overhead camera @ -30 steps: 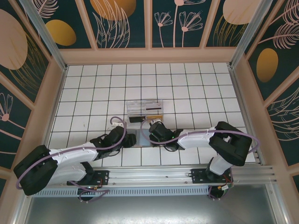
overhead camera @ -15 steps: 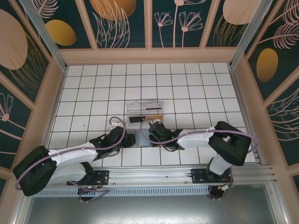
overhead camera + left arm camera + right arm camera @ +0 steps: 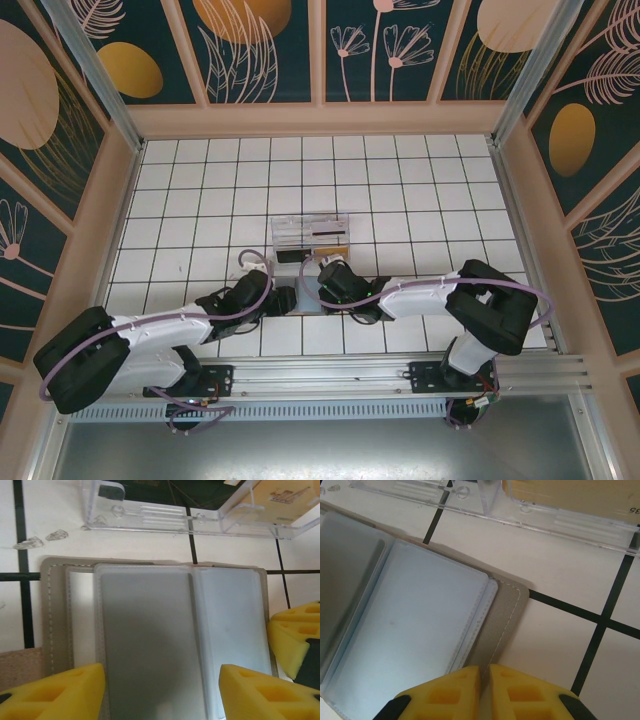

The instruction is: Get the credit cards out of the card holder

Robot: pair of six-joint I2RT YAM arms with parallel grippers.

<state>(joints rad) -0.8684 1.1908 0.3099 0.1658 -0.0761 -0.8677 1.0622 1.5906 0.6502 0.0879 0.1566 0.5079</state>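
The card holder point(image 3: 150, 645) lies open on the tiles, two clear-sleeved panels inside a grey stitched cover. My left gripper point(image 3: 162, 692) hangs low over its left panel, open, one yellow finger on each side and nothing between them. A flat grey rectangle in that left sleeve looks like one of the credit cards point(image 3: 145, 630). My right gripper point(image 3: 485, 692) is shut on the grey cover edge of the card holder point(image 3: 500, 615) at its right side. From above, the left gripper point(image 3: 283, 298) and right gripper point(image 3: 325, 295) meet over the card holder point(image 3: 305, 299).
A clear plastic tray point(image 3: 310, 234) stands just beyond the holder, with a tan card and a dark strip in it; its near wall point(image 3: 165, 522) is close to the holder's far edge. A dark flat piece point(image 3: 290, 256) lies against the tray's front. White tiles surround them.
My left gripper pulled back slightly, then came forward over the holder's left panel, and its jaws have widened. The right gripper has kept its hold and place.
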